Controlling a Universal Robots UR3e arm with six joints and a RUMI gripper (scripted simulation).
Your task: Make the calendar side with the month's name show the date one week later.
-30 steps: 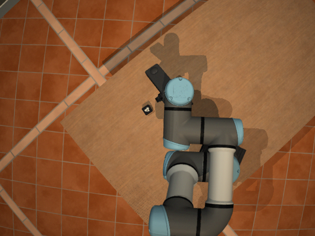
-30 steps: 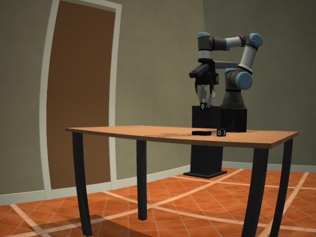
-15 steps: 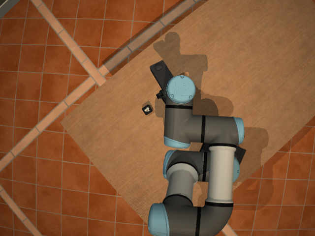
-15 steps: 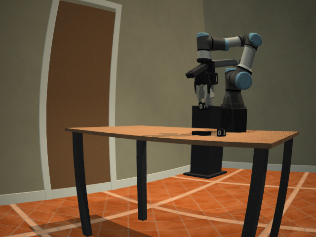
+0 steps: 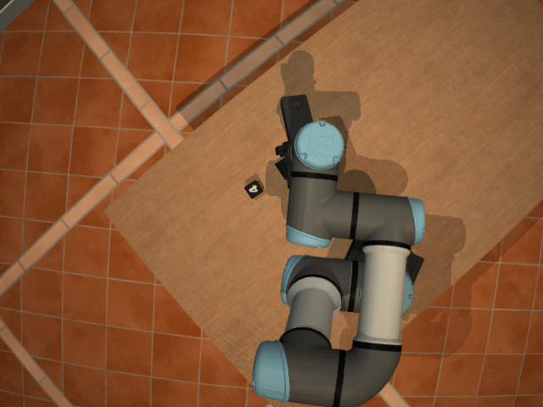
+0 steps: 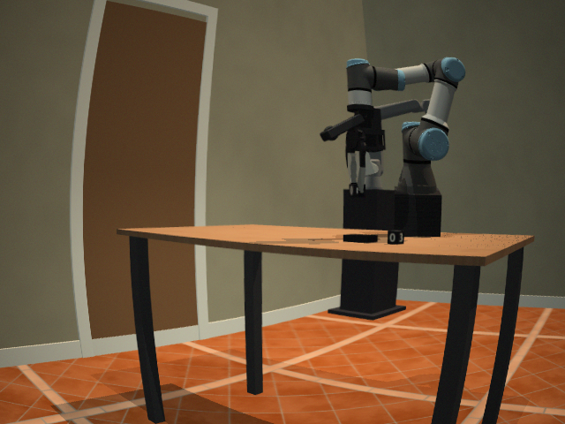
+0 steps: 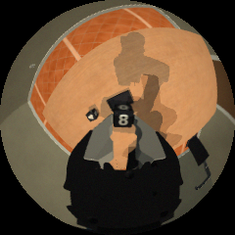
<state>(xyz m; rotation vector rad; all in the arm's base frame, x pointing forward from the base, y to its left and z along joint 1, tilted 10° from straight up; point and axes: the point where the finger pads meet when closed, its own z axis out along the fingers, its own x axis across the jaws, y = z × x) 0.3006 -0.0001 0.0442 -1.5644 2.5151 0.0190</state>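
Note:
My gripper (image 6: pixel 356 187) (image 7: pixel 122 115) hangs high above the table, shut on a black date cube (image 7: pixel 122 119) that shows a white 8 to the wrist camera. In the overhead view the arm's wrist hides the fingers and the held cube. The second black cube (image 5: pixel 254 188) (image 6: pixel 395 237) (image 7: pixel 92 115) sits on the table outside the tray, with a 4 on top and 0 and 3 on its sides. The flat black tray (image 6: pixel 360 238) lies on the table just left of that cube, roughly below my gripper.
The wooden table (image 5: pixel 438 87) (image 6: pixel 205 236) (image 7: pixel 181 64) stands on an orange tiled floor. The arm's black pedestal (image 6: pixel 392 209) stands behind the table. A black bar (image 5: pixel 295 111) (image 6: pixel 337 129) sticks out sideways from the wrist.

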